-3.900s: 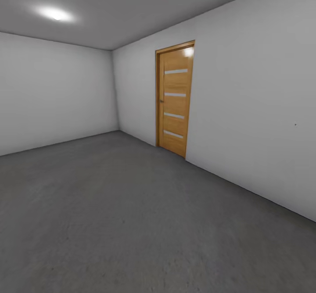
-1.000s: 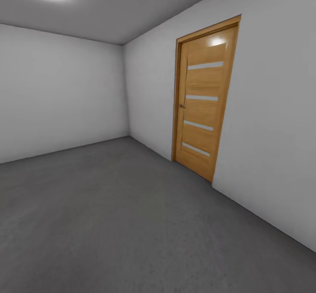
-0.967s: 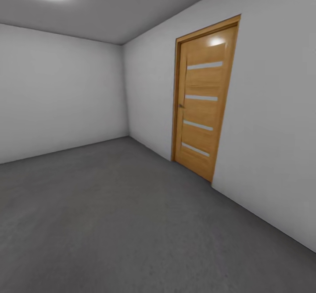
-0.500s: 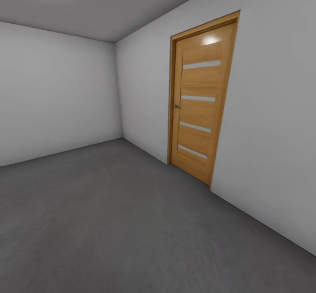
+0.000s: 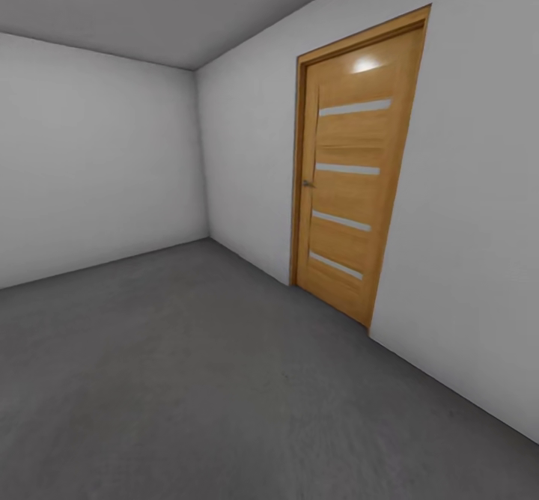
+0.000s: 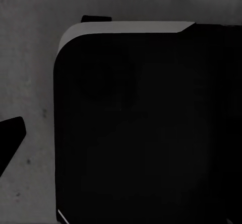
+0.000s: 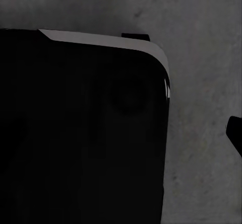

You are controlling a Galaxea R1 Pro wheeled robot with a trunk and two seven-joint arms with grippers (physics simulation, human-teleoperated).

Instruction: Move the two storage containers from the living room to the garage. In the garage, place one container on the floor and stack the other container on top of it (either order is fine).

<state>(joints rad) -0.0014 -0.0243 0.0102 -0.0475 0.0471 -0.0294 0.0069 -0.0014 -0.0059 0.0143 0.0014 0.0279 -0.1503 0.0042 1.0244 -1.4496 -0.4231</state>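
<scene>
I am in the garage, a bare room with white walls and a dark grey concrete floor (image 5: 187, 380). The two storage containers and the living room are out of view. In the left wrist view a single dark fingertip (image 6: 10, 137) pokes in over the floor (image 6: 30, 73), beside the black body of my base (image 6: 146, 128). The right wrist view has a like dark fingertip (image 7: 235, 133) over the floor (image 7: 201, 32), next to the same black base (image 7: 80, 133). Neither wrist view lets me judge how the jaws stand.
A wooden door (image 5: 352, 186) with several pale horizontal strips stands shut in the right wall (image 5: 479, 223). The back wall (image 5: 97, 163) meets it at a corner at centre left. Concrete floor stretches ahead and to the left.
The head view has shifted as I rolled on. The door looks larger and closer than 3.9 s ago, and the ceiling light has slid partly out of the top left.
</scene>
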